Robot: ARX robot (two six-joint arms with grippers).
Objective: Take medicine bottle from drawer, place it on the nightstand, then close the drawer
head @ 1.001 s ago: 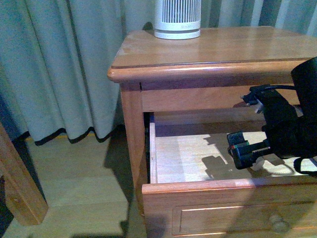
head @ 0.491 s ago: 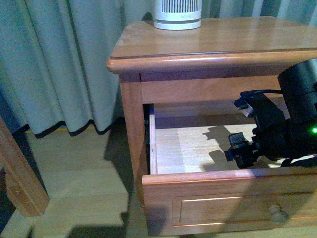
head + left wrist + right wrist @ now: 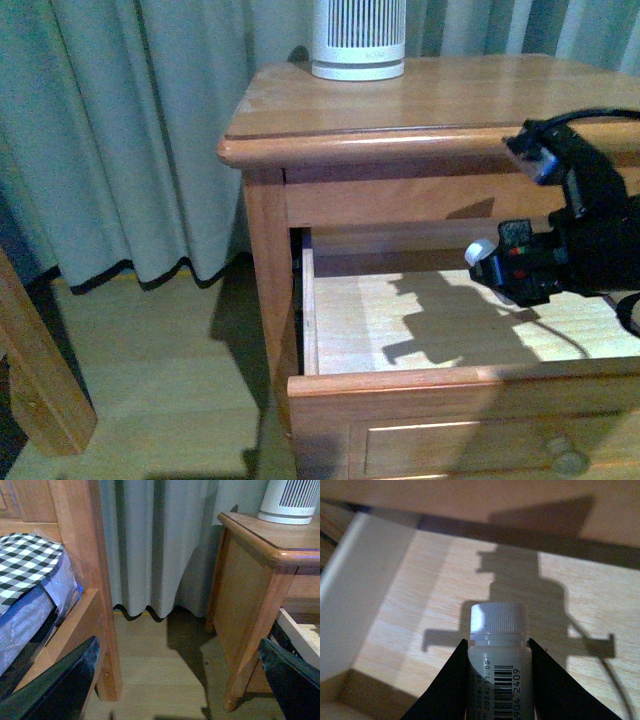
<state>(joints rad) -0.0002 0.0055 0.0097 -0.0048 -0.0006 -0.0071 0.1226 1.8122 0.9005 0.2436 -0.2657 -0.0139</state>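
My right gripper (image 3: 500, 268) is shut on the medicine bottle (image 3: 481, 252), holding it in the air above the pale floor of the open drawer (image 3: 400, 320). Only the white cap end pokes out past the fingers in the front view. The right wrist view has the small white bottle (image 3: 498, 645), with ribbed cap and barcode, squeezed between both black fingers (image 3: 445, 690). The orange-brown nightstand (image 3: 430, 100) has its glossy top just above the gripper. In the left wrist view my left gripper (image 3: 180, 690) stands open over the floor, left of the nightstand (image 3: 250, 610).
A big white ribbed cylinder (image 3: 357, 40) stands at the back left of the nightstand top. Grey curtains (image 3: 140, 130) hang behind. A wooden bed frame (image 3: 90, 580) with checked bedding (image 3: 25, 565) is on the left. The drawer's front panel and knob (image 3: 568, 460) stick out toward me.
My right gripper has risen out of the drawer with the medicine bottle, from near the drawer floor to just under the nightstand's top edge. The drawer stays open.
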